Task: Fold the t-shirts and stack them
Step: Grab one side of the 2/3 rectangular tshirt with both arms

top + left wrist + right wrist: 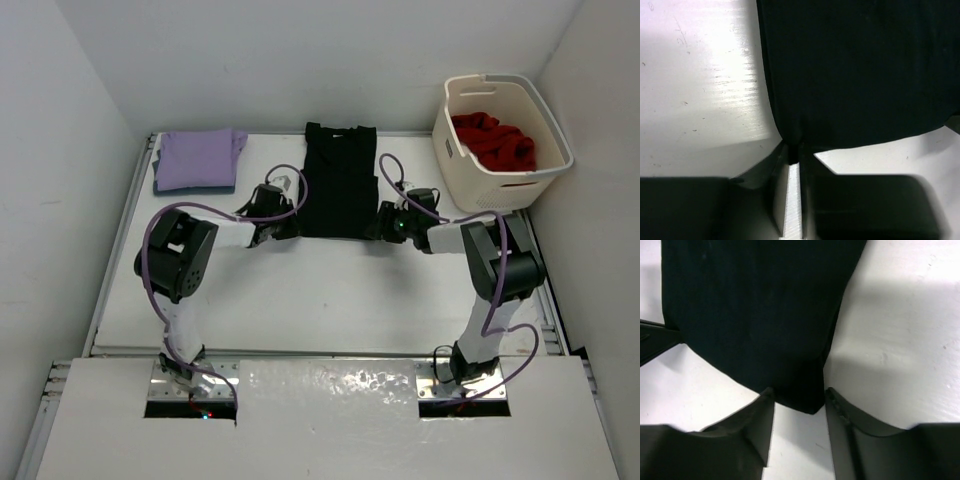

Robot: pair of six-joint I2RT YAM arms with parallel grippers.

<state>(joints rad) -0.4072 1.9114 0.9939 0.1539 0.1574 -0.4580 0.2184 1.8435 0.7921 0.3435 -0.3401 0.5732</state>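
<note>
One black t-shirt (339,180) corner pinched by left end effector (794,151); right end effector (799,397) spread around another

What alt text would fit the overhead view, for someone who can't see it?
A black shirt lies flat on a white table, with the left tool at its near left corner and the right tool at its near right corner. A folded purple shirt lies far left; a basket holding red cloth stands far right.
</note>
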